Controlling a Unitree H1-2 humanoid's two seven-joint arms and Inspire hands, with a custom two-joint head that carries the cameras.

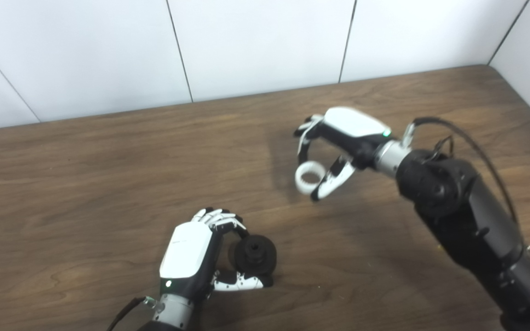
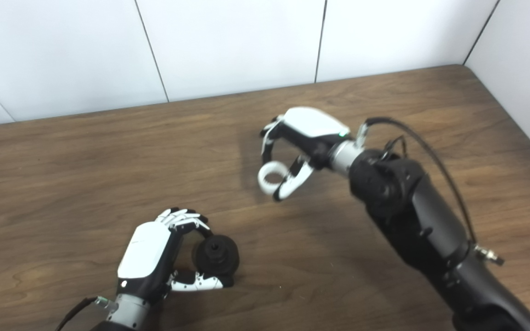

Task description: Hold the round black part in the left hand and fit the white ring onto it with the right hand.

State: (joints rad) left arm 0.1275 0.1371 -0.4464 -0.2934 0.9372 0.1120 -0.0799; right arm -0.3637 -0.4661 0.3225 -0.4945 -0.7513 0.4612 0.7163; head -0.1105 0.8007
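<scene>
Nearest, left robot hand (image 1: pixel 196 257) curled around the round black part (image 1: pixel 255 253), fingers over the top, thumb beneath, low against the tabletop (image 1: pixel 85 184), bored face turned upward. Farther back and to the right, right robot hand (image 1: pixel 338 147) pinching the white ring (image 1: pixel 310 177) between fingertips and thumb, apparently raised above the wood. Ring and part well apart. Likely the carrying-over step: next, bringing the ring down toward the part's face, opening lined up with it, then pressing on.
</scene>
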